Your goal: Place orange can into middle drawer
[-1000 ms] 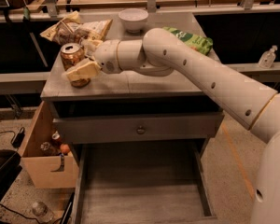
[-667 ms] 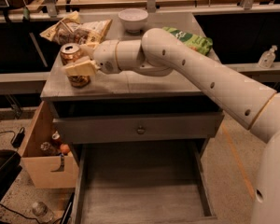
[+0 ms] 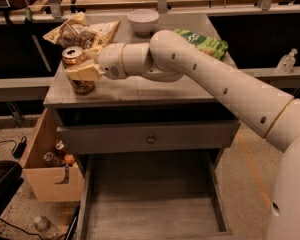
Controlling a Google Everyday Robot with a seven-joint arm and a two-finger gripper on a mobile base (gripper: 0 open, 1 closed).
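Observation:
The orange can (image 3: 73,56) stands upright near the left front corner of the grey tabletop (image 3: 155,86). My gripper (image 3: 77,65) reaches in from the right and is shut on the can: one tan finger (image 3: 82,73) crosses its front and the other lies behind it. The can's base rests on the tabletop. Below, the middle drawer (image 3: 150,201) is pulled far out, its bare grey floor showing. Above it is a closed drawer front with a round knob (image 3: 150,139).
A white bowl (image 3: 142,20) stands at the back of the tabletop, chip bags (image 3: 85,31) behind the can, and a green bag (image 3: 204,44) at the right. A cardboard box (image 3: 47,176) with bottles stands left of the open drawer. A bottle (image 3: 42,226) lies on the floor.

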